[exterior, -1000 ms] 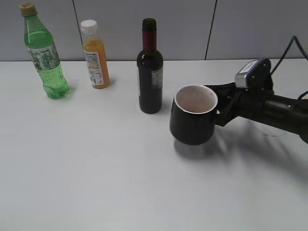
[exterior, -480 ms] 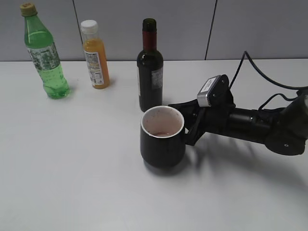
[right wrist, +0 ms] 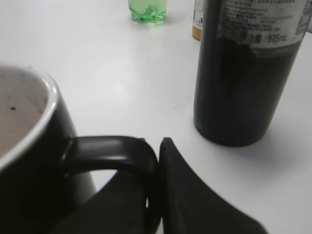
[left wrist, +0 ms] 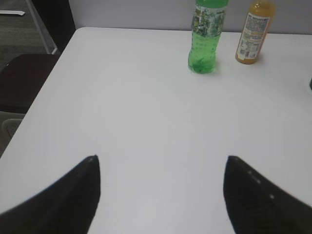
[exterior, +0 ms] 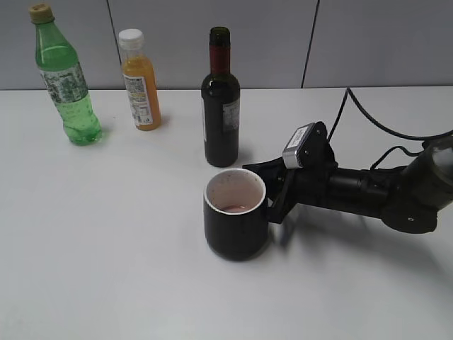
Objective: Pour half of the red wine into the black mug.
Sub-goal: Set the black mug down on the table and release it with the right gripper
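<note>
The black mug (exterior: 236, 225) stands upright on the white table (exterior: 106, 248), in front of the red wine bottle (exterior: 221, 106). My right gripper (exterior: 272, 202) is shut on the mug's handle (right wrist: 112, 148), low over the table. In the right wrist view the mug (right wrist: 29, 161) fills the left and the wine bottle (right wrist: 248, 73) stands at the upper right, its neck out of view. My left gripper (left wrist: 161, 195) is open and empty over bare table; it does not show in the exterior view.
A green plastic bottle (exterior: 65, 78) and an orange juice bottle (exterior: 139, 81) stand at the back left, also in the left wrist view, green bottle (left wrist: 204, 36) and juice bottle (left wrist: 253, 31). A grey wall runs behind the table. A cable trails from the right arm.
My right gripper has carried the mug from the right, raised and tilted, leftward and down to the table in front of the wine bottle. It now stands upright.
</note>
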Robot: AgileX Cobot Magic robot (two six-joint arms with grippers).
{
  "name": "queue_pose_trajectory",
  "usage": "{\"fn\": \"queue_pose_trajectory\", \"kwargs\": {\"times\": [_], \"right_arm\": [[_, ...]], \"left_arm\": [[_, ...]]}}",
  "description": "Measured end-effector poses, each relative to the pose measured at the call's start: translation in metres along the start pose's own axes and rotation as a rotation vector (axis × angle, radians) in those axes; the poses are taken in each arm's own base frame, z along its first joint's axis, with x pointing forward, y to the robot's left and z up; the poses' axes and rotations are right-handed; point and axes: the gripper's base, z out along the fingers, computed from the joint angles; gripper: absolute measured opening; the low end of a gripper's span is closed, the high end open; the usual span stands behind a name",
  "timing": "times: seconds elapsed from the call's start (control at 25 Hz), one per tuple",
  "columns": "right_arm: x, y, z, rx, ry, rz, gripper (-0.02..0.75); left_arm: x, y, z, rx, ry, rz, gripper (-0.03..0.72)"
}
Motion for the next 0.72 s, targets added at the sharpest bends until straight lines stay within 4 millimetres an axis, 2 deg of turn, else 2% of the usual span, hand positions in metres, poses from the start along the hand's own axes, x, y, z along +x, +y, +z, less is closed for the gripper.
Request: {"fn": "queue_pose_trajectory", "kwargs": {"times": [0.32, 0.52, 0.72], "right_arm": [[0.0028, -0.0018, 0.002, 0.009, -0.018, -0.007, 0.048], [0.0032, -0.0023, 0.0015, 0.01, -0.028, -0.002, 0.109], [0.0054, -0.0101, -0.0073, 0.01, -0.024, -0.006, 0.162]], "left_arm": [[0.0, 0.0, 0.0, 0.0, 0.0, 0.0, 0.589], [0.0, 0.0, 0.0, 0.0, 0.0, 0.0, 0.589], [0.0, 0.0, 0.0, 0.0, 0.0, 0.0, 0.589]]}}
